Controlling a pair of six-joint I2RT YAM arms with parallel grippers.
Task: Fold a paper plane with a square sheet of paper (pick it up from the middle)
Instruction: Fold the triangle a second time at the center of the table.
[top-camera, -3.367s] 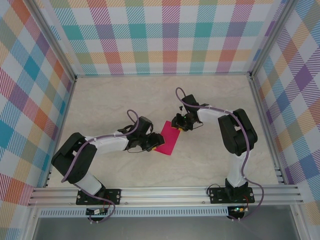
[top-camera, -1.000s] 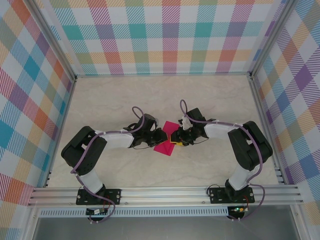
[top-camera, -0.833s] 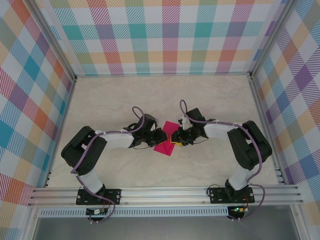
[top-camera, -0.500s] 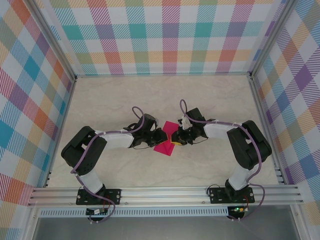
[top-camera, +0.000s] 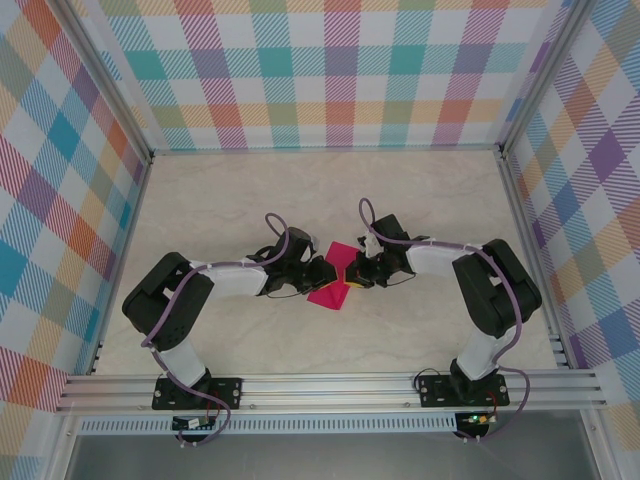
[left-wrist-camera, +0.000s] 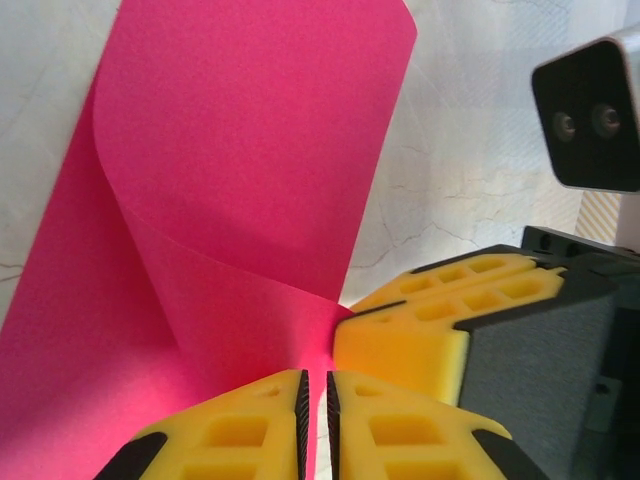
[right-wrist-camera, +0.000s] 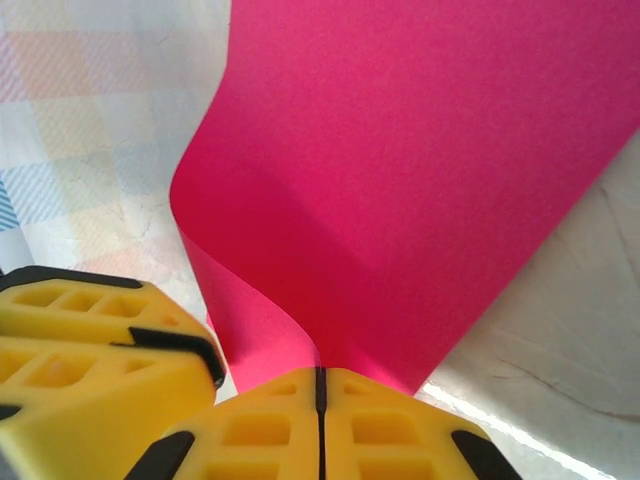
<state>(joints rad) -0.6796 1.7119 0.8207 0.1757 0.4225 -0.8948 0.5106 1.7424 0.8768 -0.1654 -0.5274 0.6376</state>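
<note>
The square sheet of paper (top-camera: 331, 294) is in one piece, bent but not yet creased into a dart; the pale marbled tabletop (top-camera: 230, 200) spreads out from it on every side. From above, the sheet is drawn in at its waist; its long axis runs from the near side to the far side, leaning a little rightward toward the far end; the near part is the broader one, the far part a smaller pink corner. The left gripper (top-camera: 322, 272) meets the sheet's waist from the left; its yellow fingers (left-wrist-camera: 240, 425) stand almost together, with only a thin slot between them, and the pink edge sits in that slot, but it is not yet pinching the sheet. The right gripper (top-camera: 350, 276) meets the same waist from the right, just beside the left one; in its wrist view its fingers (right-wrist-camera: 390, 425) are pressed tight on the sheet's edge. Ahead of both pairs of fingers the sheet bows upward in a smooth curl, its far edge lifted off the tabletop.
</note>
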